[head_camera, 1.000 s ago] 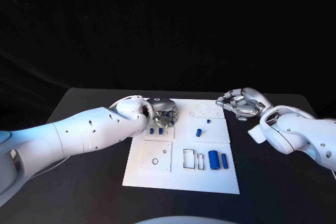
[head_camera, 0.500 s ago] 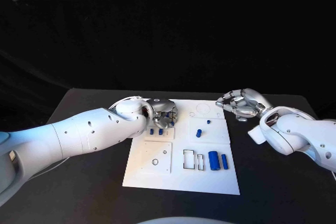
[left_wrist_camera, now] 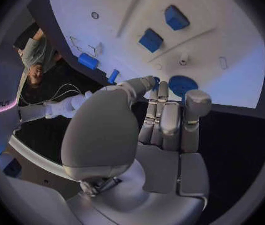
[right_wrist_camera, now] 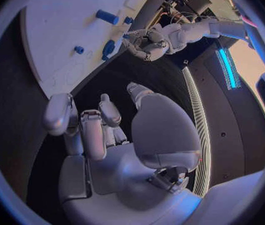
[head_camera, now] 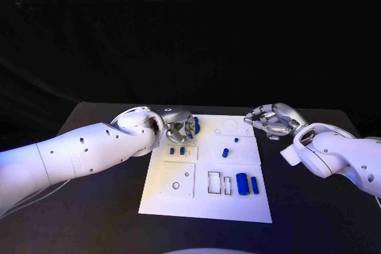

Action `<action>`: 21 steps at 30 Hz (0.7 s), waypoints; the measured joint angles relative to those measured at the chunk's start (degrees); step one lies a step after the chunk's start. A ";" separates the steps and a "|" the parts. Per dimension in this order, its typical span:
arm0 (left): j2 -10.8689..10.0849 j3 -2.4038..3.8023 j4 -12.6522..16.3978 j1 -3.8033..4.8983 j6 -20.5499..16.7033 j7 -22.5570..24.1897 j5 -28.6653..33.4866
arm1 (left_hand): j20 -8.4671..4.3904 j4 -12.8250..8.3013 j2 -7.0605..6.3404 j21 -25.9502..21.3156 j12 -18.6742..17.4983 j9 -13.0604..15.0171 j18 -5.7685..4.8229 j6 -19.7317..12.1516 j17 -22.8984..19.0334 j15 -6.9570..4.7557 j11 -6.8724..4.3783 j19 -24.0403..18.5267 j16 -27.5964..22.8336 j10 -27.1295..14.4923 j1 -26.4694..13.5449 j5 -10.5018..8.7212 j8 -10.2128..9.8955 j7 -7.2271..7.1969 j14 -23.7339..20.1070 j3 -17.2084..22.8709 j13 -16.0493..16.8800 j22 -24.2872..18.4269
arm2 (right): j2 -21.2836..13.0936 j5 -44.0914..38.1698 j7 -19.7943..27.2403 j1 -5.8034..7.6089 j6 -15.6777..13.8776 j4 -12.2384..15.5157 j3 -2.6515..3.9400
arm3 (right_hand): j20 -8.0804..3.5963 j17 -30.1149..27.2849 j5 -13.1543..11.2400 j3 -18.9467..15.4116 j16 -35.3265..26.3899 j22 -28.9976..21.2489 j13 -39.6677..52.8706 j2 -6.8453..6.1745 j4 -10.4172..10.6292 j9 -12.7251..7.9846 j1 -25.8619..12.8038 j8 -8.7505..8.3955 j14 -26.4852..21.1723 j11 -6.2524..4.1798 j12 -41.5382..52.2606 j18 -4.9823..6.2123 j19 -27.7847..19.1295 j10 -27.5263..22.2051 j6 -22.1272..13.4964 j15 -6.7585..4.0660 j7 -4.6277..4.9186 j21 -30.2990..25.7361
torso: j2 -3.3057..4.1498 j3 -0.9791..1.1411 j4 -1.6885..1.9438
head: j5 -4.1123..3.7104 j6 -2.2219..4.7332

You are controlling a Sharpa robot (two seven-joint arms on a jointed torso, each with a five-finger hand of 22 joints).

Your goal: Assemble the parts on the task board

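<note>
Since a second ago the left hand (head_camera: 181, 130) has lifted off the task board (head_camera: 206, 201) pinching a round blue part (left_wrist_camera: 182, 85), while the right hand (head_camera: 272, 120), fingers curled on nothing, hovers beside the far right corner; several parts await.

Both arms are clad in smooth white shells dotted with small dark screw holes; the left arm (head_camera: 87, 149) swells into a rounded white housing at the wrist, and the right arm (head_camera: 337, 155) carries a similar bulbous shell. Each ends in a silver metallic hand: the left hand (head_camera: 181, 127) and right hand (head_camera: 274, 119) have segmented, boxy fingers with darker gaps between the segments and broad, domed silver thumbs.
</note>
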 measured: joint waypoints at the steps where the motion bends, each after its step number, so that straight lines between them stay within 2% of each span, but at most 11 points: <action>1: -0.35 0.04 0.18 0.00 0.05 -0.11 0.14 | 0.00 0.00 0.00 0.00 -0.11 0.00 0.00 0.00 -0.04 0.00 0.07 0.00 0.00 0.07 0.00 0.00 0.00 0.00 0.00 0.00 0.00 0.00 | -0.02 0.00 0.00 -0.01 0.00 0.00 0.00 | 0.00 0.00 0.04 -0.05 0.00 0.00 0.00 0.05 0.05 0.00 0.05 0.00 0.00 0.00 0.00 0.00 0.00 0.00 0.00 0.00 0.00 0.00 | -0.01 0.01 0.02 | 0.01 0.01; 9: -2.40 0.09 0.10 -0.06 1.26 -1.29 0.95 | 0.00 0.00 -0.06 0.00 -0.43 0.00 0.01 0.19 -0.46 0.00 -0.12 0.00 0.00 0.28 -0.52 0.00 -0.35 0.18 0.00 0.00 -0.07 -0.22 | -0.12 0.02 0.00 -0.02 0.00 0.01 0.00 | 0.00 0.05 0.05 -0.05 0.00 0.00 0.00 0.05 0.05 0.00 0.05 0.00 0.00 0.00 0.00 0.00 0.00 0.00 0.00 0.00 0.00 0.00 | -0.01 0.03 0.05 | -0.01 0.04; 21: -2.66 0.08 -1.06 -0.23 2.46 -2.51 1.52 | 0.00 0.18 -0.29 0.00 -0.64 0.00 0.01 0.20 -0.81 0.00 -0.12 0.00 0.00 0.28 -0.74 0.00 -0.38 0.19 0.00 -0.18 -0.12 -0.36 | -0.11 0.04 0.01 -0.06 -0.01 0.01 0.00 | 0.00 0.04 0.04 -0.05 0.00 0.00 -0.01 0.05 0.05 0.00 0.05 0.00 0.00 0.00 0.00 0.00 0.00 0.00 0.00 0.00 0.00 0.00 | 0.04 0.07 -0.15 | 0.09 0.20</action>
